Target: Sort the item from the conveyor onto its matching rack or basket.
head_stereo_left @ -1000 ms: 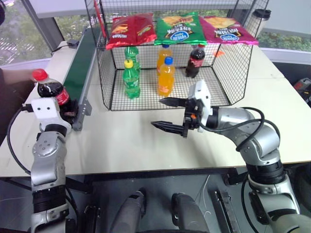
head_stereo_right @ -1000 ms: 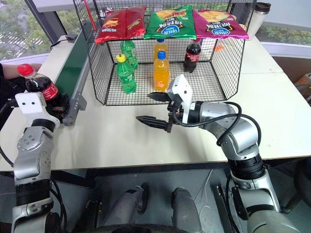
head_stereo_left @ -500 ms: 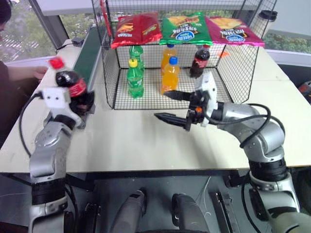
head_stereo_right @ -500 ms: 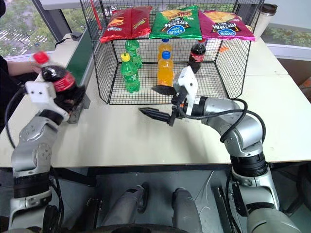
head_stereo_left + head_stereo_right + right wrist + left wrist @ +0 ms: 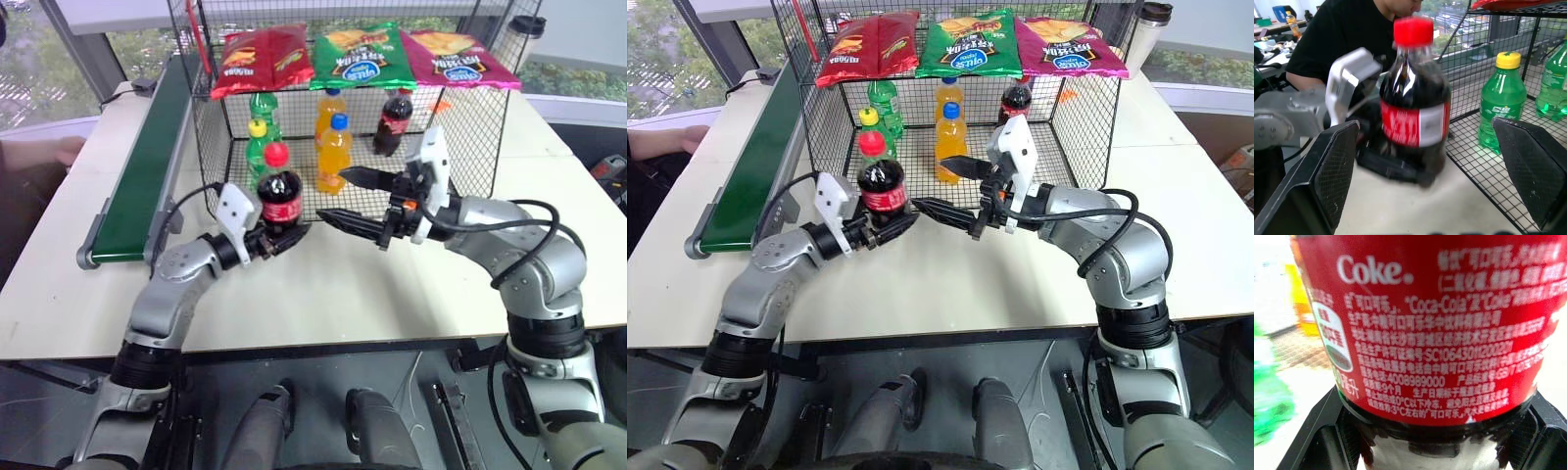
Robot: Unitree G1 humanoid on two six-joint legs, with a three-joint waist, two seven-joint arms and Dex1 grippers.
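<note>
At the centre of the frame the left end effector [image 5: 279, 238] is clamped low on the cola bottle [image 5: 281, 196] (upright, above the tabletop [image 5: 294, 294]), and the wide-apart right end effector [image 5: 343, 199] could knock it loose during a handover.
</note>
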